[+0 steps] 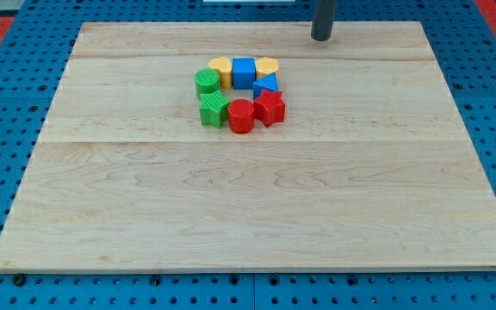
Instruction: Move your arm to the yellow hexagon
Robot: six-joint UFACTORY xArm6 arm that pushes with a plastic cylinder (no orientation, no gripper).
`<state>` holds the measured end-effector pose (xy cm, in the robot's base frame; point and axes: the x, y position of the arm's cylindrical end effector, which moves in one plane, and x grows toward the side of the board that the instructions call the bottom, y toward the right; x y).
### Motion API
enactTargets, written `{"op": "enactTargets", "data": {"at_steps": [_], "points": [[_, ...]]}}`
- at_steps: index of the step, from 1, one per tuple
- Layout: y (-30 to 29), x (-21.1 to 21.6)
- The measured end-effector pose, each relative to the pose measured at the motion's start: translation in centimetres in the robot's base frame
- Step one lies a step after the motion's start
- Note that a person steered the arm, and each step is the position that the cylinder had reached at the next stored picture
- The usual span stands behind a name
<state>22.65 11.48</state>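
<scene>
Several blocks sit in a tight ring on the wooden board (248,215), left of centre near the view's top. A yellow block (267,65) at the ring's top right looks like the hexagon. A second yellow block (220,65) at the top left looks rounder, perhaps a heart. Between them is a blue cube (244,71). My tip (321,38) stands on the board near its top edge, up and to the right of the ring, about a block's width or two from the right yellow block, touching nothing.
The ring also holds a blue triangle (265,85), a red star (269,108), a red cylinder (241,115), a green star (213,109) and a green cylinder (207,82). A blue pegboard (7,103) surrounds the board.
</scene>
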Motion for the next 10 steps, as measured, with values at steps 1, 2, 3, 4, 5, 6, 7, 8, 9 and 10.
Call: {"op": "enactTargets", "data": {"at_steps": [1, 2, 3, 4, 5, 6, 7, 8, 9, 10], "points": [[0.9, 0.2], [1.6, 0.2], [3.0, 0.4], [4.9, 4.1], [5.0, 7.5], [4.5, 8.1], [4.4, 9.1], [3.5, 10.2], [2.8, 8.2], [2.5, 4.7]]}}
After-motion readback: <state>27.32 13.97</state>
